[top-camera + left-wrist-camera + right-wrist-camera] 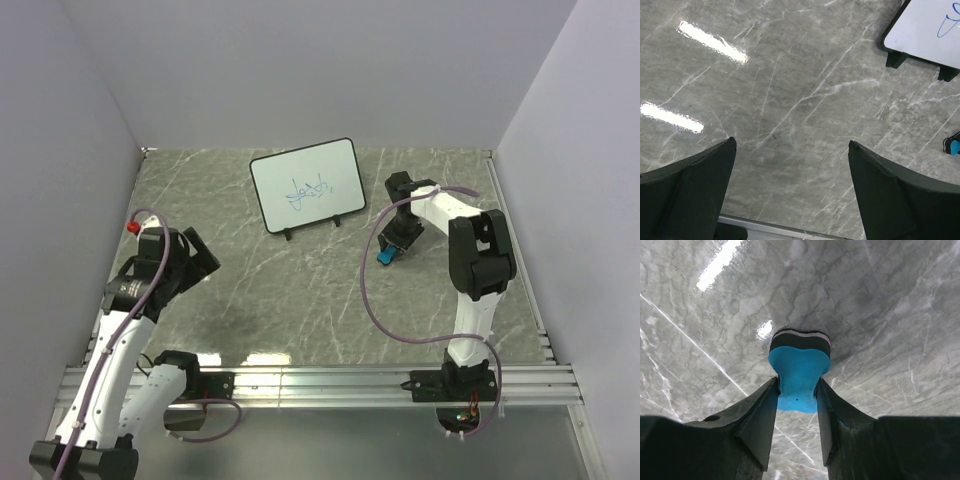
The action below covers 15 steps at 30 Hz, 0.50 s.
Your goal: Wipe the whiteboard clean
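Observation:
The whiteboard stands on two black feet at the back middle of the marble table, with a blue scribble on it; its lower left corner shows in the left wrist view. My right gripper is shut on the blue bone-shaped eraser, held at its narrow waist, to the right and in front of the board. The eraser sits low over the table, with its black felt side at the far end. My left gripper is open and empty, over bare table at the left.
Grey walls close in the table on the left, back and right. An aluminium rail runs along the near edge by the arm bases. A purple cable loops from the right arm over the table.

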{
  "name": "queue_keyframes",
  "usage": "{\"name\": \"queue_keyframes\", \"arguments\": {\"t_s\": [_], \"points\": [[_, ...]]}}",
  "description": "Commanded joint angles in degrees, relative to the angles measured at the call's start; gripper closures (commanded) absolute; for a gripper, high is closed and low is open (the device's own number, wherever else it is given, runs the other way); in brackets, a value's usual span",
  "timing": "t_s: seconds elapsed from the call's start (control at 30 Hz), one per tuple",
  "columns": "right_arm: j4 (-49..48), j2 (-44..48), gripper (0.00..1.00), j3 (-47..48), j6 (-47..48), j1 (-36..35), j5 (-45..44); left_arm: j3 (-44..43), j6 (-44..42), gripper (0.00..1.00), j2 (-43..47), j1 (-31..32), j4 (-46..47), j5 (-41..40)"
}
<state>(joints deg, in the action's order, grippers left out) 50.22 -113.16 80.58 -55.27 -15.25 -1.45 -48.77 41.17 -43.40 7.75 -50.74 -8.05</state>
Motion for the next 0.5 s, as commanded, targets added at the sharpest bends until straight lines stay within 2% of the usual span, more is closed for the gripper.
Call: {"name": "queue_keyframes", "arguments": {"t_s": [0.0, 0.07, 0.1, 0.17, 0.3, 0.33, 0.37, 0.4, 0.47], "points": [[0.76, 0.05, 0.57, 0.64, 1.30, -0.40, -2.41, -2.03, -0.30, 0.01, -0.46, 0.25, 0.03, -1.26], [0.50, -0.04, 0.61, 0.37, 1.65, -0.49, -2.41, -2.11, -0.30, 0.01, -1.25, 0.25, 0.20, -1.18], [0.32, 0.05, 0.67, 0.02, 1.91, -0.40, -2.41, -2.11, -0.30, 0.01, -1.60, 0.25, 0.99, -1.00], [-0.12, 0.31, 0.72, -0.50, 2.18, -0.49, -2.33, -2.20, -1.00, 0.01, -3.09, 0.25, 2.83, 0.31], [-0.73, 0.93, 0.80, -2.08, 3.93, -0.40, -2.24, -4.74, -4.86, 0.00, -9.06, 0.25, 8.11, 1.46], [-1.08, 1.19, 0.83, -2.61, 4.37, -0.49, -2.06, -5.88, -5.30, 0.01, -13.16, 0.34, 8.37, 0.42], [-1.35, 1.54, 0.92, -3.23, 4.99, -0.49, -1.98, -9.11, -5.83, 0.01, -15.47, 0.16, 8.55, -1.16], [-1.61, 2.59, 0.96, -4.54, 5.25, -0.40, -1.97, -10.89, -6.27, 0.10, -17.66, 0.07, 8.99, -3.44], [-2.49, 3.92, 1.00, -6.21, 5.87, -0.40, -1.71, -16.42, -8.02, 0.13, -23.91, -0.71, 10.74, -3.38]]}}
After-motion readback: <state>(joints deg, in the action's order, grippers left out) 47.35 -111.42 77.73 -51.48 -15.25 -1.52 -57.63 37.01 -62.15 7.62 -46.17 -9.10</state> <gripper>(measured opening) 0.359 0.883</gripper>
